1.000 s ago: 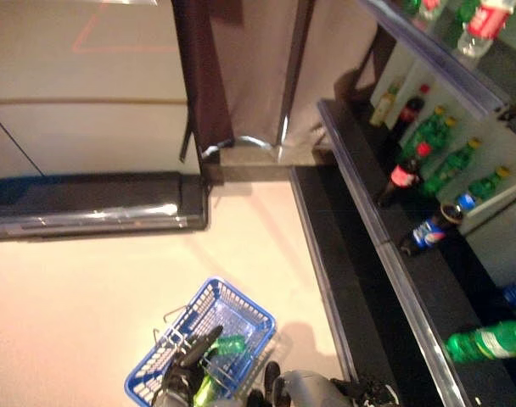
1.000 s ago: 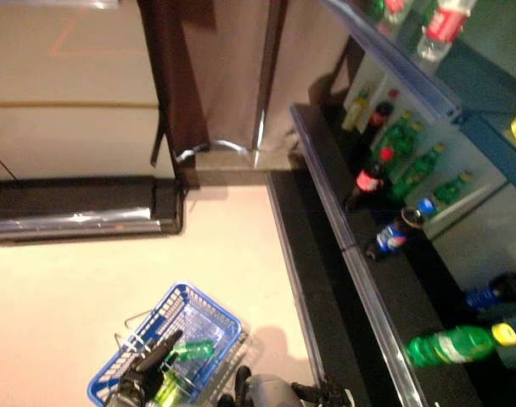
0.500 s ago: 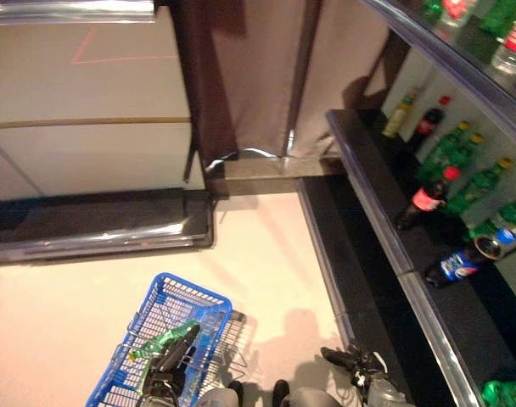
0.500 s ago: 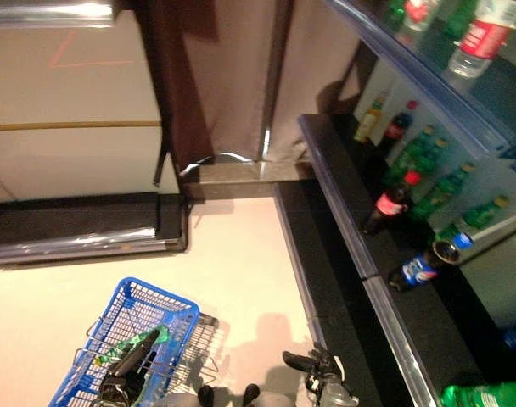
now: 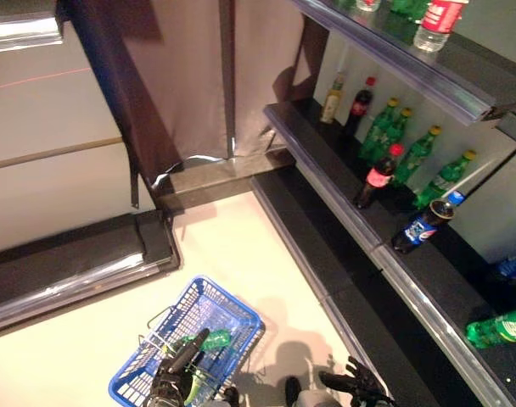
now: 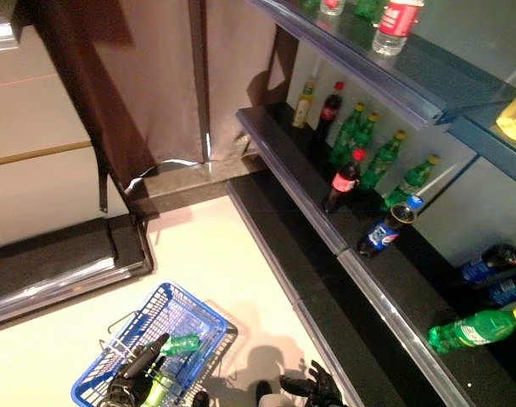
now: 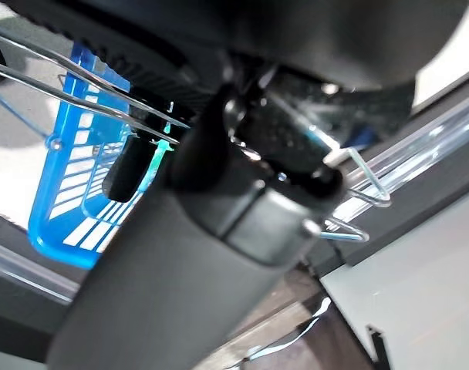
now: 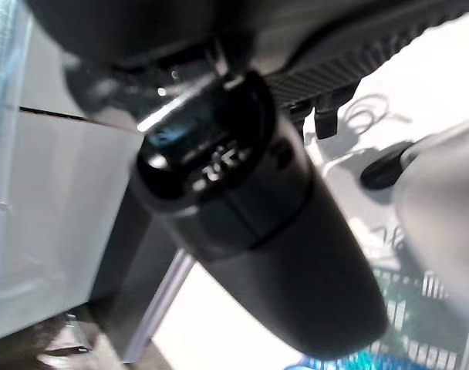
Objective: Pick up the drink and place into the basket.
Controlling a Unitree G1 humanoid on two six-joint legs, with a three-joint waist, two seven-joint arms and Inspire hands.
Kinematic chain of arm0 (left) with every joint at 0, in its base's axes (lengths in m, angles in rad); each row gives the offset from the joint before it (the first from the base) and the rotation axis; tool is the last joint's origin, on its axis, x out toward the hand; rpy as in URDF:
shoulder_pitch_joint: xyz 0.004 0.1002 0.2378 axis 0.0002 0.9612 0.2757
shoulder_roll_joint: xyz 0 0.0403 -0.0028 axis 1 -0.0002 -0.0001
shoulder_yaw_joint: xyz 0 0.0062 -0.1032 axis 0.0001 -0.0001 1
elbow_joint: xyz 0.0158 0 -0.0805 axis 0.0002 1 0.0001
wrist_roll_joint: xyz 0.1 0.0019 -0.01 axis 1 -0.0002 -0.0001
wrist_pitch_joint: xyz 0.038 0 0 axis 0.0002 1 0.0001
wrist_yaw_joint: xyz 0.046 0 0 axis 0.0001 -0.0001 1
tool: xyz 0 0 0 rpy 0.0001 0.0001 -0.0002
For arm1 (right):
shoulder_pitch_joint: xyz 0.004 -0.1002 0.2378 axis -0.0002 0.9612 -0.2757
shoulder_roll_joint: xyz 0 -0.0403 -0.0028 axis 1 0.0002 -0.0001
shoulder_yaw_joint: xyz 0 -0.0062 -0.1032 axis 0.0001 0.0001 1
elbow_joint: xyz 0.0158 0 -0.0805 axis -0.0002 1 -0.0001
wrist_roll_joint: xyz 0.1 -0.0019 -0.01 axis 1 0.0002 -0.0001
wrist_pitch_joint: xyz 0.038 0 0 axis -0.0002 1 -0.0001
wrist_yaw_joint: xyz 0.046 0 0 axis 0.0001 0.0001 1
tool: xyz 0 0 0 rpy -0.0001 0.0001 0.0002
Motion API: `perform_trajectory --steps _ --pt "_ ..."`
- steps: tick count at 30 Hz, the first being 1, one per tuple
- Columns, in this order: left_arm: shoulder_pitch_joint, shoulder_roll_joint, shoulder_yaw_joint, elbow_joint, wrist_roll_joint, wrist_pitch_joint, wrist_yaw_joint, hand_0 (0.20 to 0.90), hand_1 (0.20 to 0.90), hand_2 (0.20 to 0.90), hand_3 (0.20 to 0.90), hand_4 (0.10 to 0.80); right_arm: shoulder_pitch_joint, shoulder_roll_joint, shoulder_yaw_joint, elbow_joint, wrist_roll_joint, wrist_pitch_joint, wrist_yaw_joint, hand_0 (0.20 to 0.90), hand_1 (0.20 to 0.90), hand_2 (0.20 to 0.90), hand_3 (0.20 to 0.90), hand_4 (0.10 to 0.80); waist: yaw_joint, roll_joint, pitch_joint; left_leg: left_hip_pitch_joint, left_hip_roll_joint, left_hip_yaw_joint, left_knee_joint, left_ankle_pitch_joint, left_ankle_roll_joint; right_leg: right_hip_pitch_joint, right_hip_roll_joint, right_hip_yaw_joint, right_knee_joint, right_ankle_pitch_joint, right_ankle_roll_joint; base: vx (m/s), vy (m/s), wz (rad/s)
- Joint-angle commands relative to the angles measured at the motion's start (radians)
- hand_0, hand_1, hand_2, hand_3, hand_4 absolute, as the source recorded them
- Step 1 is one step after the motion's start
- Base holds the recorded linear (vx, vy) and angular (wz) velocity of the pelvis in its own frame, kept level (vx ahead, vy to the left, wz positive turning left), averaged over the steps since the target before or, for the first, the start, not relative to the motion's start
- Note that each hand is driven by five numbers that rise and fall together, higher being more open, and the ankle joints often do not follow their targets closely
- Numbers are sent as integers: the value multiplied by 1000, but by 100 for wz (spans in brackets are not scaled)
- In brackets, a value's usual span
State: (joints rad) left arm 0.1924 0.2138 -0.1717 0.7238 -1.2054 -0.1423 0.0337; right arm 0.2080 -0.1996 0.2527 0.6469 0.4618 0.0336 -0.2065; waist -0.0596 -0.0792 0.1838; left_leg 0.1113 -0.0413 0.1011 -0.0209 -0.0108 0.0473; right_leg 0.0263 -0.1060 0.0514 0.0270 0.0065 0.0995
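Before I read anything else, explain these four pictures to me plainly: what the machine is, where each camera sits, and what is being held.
This is a two-legged humanoid robot in a shop aisle. Two pictures come from cameras in its head, looking down at the floor. The other two come from cameras on its wrists, so close that dark arm parts fill them.

On the floor stands a blue basket with wire handles. The left robot hand is at the basket, and a green bottle lies in it just past the hand; whether the fingers grip anything cannot be told. The right robot hand hangs low with its fingers spread, holding nothing.

To the robot's right, dark shelves carry more bottles, including a red-capped cola bottle.
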Motion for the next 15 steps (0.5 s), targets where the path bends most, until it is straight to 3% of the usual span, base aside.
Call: perform_trajectory --steps 1,5,9,12,15 --pt "-54 18 13 -236 67 -109 -111 300 300 300 200 100 -21 -74 -6 -71 -9 -44 -22 900 900 900 900 800 1 27 -36 -48 38 -30 90 -60 -41 4 3 -14 15 34 9 -45 -29 -58" --pt "-52 41 69 -252 19 -163 -83 300 300 300 200 100 -66 -92 35 -94 -118 -24 61 900 900 900 900 800 53 21 -26 -34 90 95 87 -53 -63 -20 -83 -211 9 72 47 -122 -123 -105" --pt "-99 44 74 -238 -11 -135 -43 300 300 300 200 100 -139 -125 73 -133 -148 -16 37 900 900 900 900 800 66 17 -19 -59 117 106 103 -42 -77 -13 -66 -210 -12 66 28 -78 -170 -107" --pt "-98 32 70 -249 12 -126 -30 300 300 300 200 100 -132 -156 85 -230 -186 -24 32 900 900 900 900 800 61 15 -19 -51 127 110 83 -27 -87 4 -56 -212 -36 71 22 -7 -114 -17" --pt "-68 25 47 -284 21 -135 -15 300 300 300 200 100 -92 -230 58 -452 -265 -68 32 900 900 900 900 800 47 21 -21 -49 132 101 54 -10 -94 9 -47 -210 -46 66 16 -29 -46 -5"
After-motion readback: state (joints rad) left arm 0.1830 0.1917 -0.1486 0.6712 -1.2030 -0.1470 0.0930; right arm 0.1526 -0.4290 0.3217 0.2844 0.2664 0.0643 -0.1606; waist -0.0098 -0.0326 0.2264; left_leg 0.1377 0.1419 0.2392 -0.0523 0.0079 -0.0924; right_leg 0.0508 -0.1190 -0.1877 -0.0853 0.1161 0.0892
